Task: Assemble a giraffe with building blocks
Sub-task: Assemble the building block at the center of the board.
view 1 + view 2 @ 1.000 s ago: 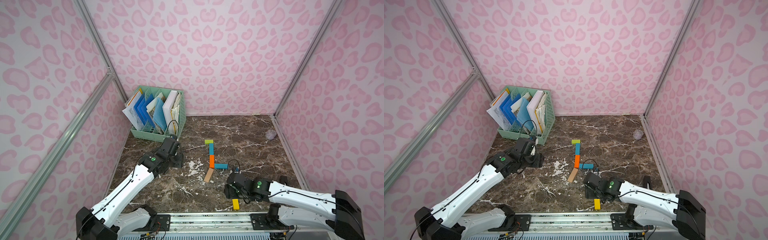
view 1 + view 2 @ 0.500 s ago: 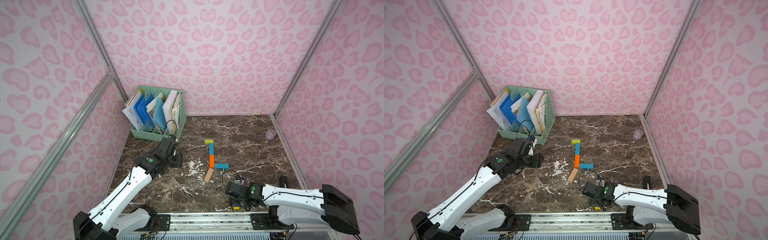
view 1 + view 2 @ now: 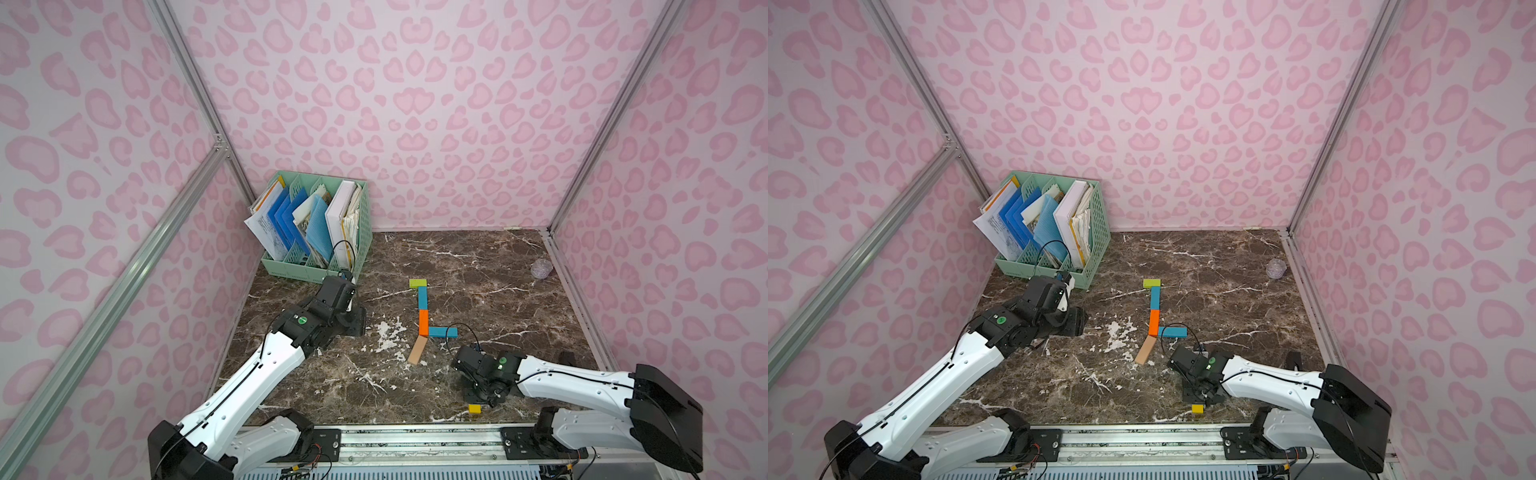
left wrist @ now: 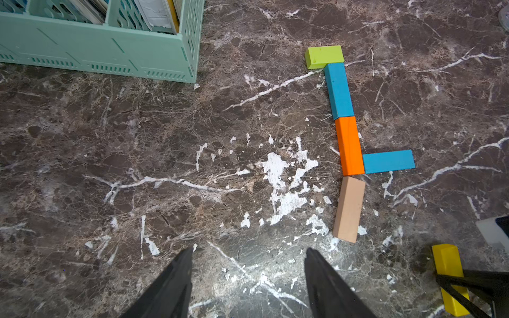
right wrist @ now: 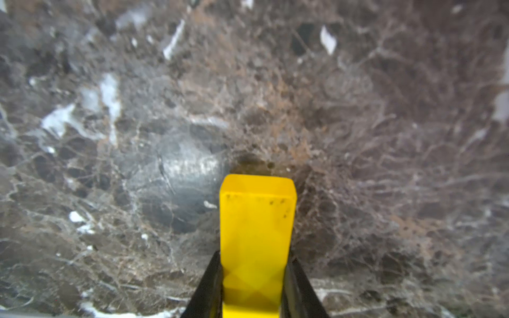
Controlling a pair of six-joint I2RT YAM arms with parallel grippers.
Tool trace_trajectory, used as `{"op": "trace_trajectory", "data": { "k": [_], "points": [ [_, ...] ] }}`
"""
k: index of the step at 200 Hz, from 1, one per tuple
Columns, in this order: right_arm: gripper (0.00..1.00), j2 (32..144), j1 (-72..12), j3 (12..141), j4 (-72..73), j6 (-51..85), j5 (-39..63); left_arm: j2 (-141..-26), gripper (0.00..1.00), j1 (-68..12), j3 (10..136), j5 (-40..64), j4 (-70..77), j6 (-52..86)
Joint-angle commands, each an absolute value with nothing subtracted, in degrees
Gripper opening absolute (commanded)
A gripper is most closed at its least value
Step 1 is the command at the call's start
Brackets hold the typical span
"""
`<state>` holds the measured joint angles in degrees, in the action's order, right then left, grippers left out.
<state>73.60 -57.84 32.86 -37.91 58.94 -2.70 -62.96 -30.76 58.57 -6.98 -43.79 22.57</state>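
Obs: right pincer (image 5: 254, 271) clamped on the yellow block (image 5: 257, 220), fingers on its two long sides, the free end jutting ahead past the tips, low at the worktop (image 5: 385, 137). The left pincer (image 4: 248, 264) is apart and empty.

The giraffe (image 3: 423, 322) lies ahead of the right pincer, off to its left. Five blocks are laid, tan leg (image 3: 417, 350) included.

Likely slot: free end of the teal body block (image 3: 444, 331). Yellow's long axis runs roughly parallel to the orange neck block (image 4: 349, 146), so little turning is needed. The right arm is nearer.
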Motion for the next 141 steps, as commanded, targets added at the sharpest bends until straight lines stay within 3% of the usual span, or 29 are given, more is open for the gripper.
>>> {"op": "trace_trajectory", "data": {
  "k": [1,52,141],
  "points": [
    [0.23,77.6,-54.5,34.1,-33.3,49.2,-5.1,-63.3,0.68,-30.8,59.0,-6.9,-44.2,22.3],
    [0.26,87.0,-48.5,39.9,-29.2,37.8,-5.6,-63.1,0.68,-30.8,59.2,-7.2,-44.7,21.9],
    [0.28,93.9,-44.6,45.3,-26.5,31.4,-8.0,-63.5,0.68,-30.5,59.3,-7.0,-44.6,21.6]
  ]
}}
